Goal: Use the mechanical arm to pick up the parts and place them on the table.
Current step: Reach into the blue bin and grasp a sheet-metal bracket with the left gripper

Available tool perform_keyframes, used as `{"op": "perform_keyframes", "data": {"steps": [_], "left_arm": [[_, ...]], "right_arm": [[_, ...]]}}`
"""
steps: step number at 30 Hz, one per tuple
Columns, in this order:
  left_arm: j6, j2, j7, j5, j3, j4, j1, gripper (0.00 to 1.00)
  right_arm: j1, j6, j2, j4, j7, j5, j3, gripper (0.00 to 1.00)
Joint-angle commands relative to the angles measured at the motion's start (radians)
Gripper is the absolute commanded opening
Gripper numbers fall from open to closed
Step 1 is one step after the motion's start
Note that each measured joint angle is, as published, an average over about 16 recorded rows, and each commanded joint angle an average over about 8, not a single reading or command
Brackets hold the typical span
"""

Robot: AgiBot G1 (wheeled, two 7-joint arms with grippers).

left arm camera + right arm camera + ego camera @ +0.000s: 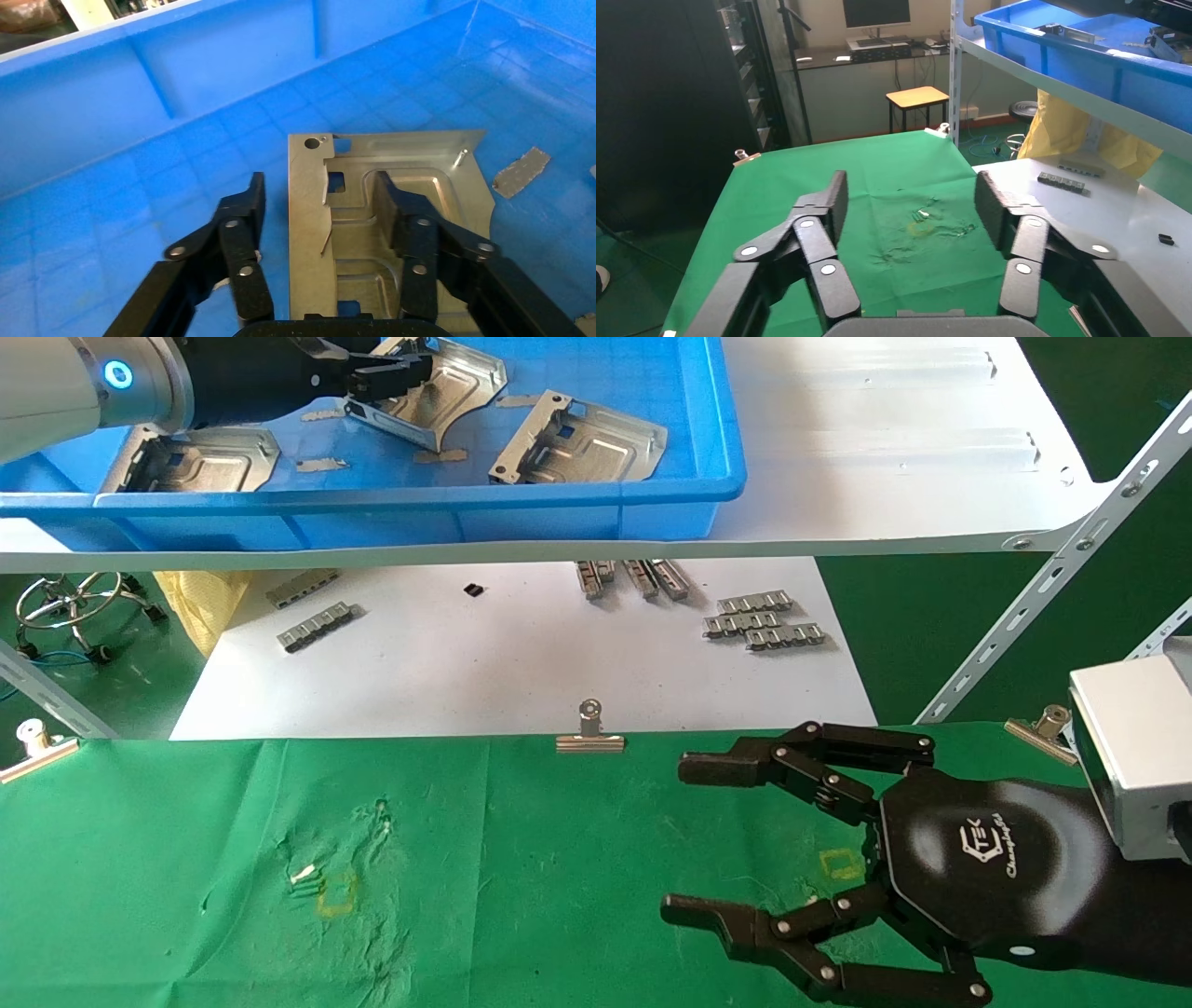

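The left gripper (pixel 320 210) was seen inside the blue bin (pixel 596 495) on the white shelf (pixel 885 449), its fingers (pixel 242 217) spread to either side of a part (pixel 415 168). 1 finger lay on the part's embossed face, the other on the bin floor just beside the folded holed edge; nothing was pinched yet. The part lay flat, its long axis running away from the claw body, holed edge toward the open finger. 2 more parts (pixel 582 439) lay elsewhere in the bin.

Risk was judged as follows: on closing, the thin plate could slide on the smooth floor or tip out, since only an edge was offered.

The right gripper (pixel 675 836) hung parked over the green table (pixel 186 859), fingers apart, empty. No part was on the table.
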Motion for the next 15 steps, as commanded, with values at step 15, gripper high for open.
{"op": "perform_keyframes", "data": {"steps": [15], "left_arm": [[0.063, -0.029, 0.023, -0.006, -0.004, -0.018, -0.028, 0.00]], "right_arm": [[0.000, 0.000, 0.000, 0.000, 0.000, 0.000, 0.000, 1.00]]}}
